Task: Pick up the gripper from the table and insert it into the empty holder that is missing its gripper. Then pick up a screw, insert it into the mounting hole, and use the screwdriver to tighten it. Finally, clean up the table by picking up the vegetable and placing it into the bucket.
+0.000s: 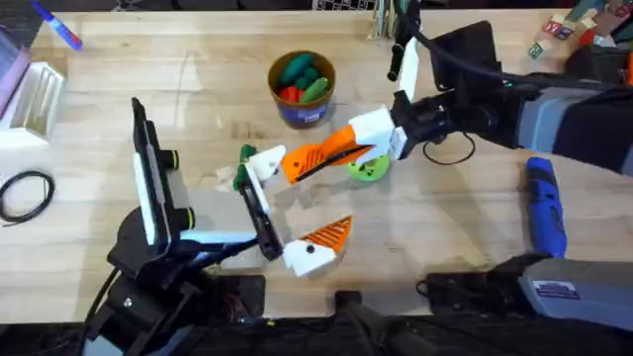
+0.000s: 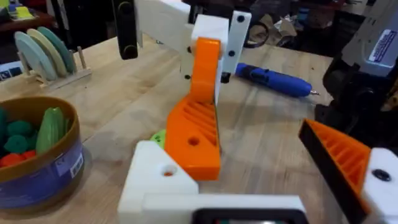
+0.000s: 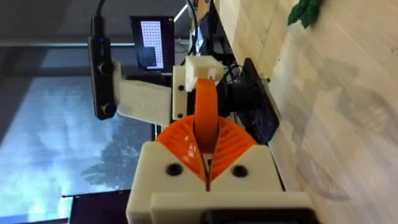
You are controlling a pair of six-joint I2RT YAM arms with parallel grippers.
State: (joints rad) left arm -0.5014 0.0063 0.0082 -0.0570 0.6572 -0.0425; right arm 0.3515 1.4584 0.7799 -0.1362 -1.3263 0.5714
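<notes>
Bucket (image 1: pixel 302 91) blocks behind; screwdriver (image 1: pixel 544 206) flanks open tabletop (image 1: pixel 435 227).

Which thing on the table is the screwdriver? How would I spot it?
Start at the wooden table and look to the right side, away from the bucket full of toy vegetables. There, lying flat on the wood, is the screwdriver: a chunky, bright blue stick shape. Nothing else near it is blue and long; the lime-green disc beside the grippers is round.

No legible text; labels on bucket (image 2: pixel 43 174), arm housing too small
</notes>
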